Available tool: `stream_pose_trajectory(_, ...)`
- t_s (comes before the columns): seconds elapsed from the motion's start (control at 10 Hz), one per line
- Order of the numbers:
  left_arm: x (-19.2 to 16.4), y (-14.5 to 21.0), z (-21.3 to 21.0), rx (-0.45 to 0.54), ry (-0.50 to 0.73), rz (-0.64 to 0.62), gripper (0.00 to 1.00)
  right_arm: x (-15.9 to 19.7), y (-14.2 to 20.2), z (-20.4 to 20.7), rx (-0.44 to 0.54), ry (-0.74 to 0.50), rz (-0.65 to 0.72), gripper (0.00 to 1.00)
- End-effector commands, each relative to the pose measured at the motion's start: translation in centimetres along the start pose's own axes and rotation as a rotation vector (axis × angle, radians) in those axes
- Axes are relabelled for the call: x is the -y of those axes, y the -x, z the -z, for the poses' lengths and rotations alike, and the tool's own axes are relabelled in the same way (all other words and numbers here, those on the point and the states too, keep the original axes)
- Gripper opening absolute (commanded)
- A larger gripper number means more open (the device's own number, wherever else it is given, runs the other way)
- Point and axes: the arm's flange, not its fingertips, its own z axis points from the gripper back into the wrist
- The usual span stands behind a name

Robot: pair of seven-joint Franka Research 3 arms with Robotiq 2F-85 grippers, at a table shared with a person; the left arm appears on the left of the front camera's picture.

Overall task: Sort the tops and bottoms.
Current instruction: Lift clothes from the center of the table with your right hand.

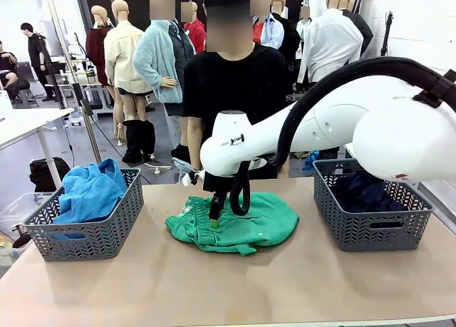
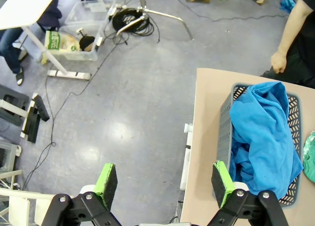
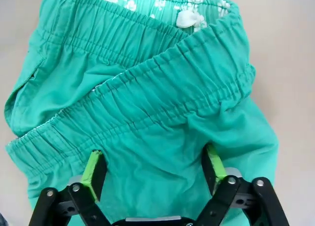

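**Right gripper down on the green shorts**

The right gripper (image 3: 153,164) sits low in its wrist frame, jaws spread wide, both pads pressed into the green shorts (image 3: 147,108) just below the gathered waistband; whether fabric is pinched yet I cannot tell; the shorts lie mid-table in the front view; the blue shirts (image 1: 89,191) fill the basket (image 1: 92,238) at lower left; something dark, probably the navy trousers (image 1: 363,191), lies in the right basket (image 1: 370,227); the left gripper (image 2: 165,184) hangs open over floor.

Front cam faces person; R wrist cam close over green shorts (image 3: 147,103).
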Motion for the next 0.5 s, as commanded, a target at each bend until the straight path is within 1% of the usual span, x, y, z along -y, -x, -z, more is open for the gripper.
stream_pose_trajectory(0.0, -0.14, 0.17, -0.19, -0.014, -0.016, 0.006, 1.0, 0.15, -0.84, -0.01, -0.014, -0.006, 0.001, 0.62)
stream_pose_trajectory(0.3, -0.14, 0.17, -0.19, -0.014, -0.016, 0.006, 1.0, -0.1, -0.87, -0.11, -0.026, 0.002, 0.004, 0.05)
stream_pose_trajectory(0.4, -0.14, 0.17, -0.19, -0.014, -0.016, 0.006, 1.0, -0.32, -0.92, -0.2, -0.03, 0.007, 0.004, 0.0)
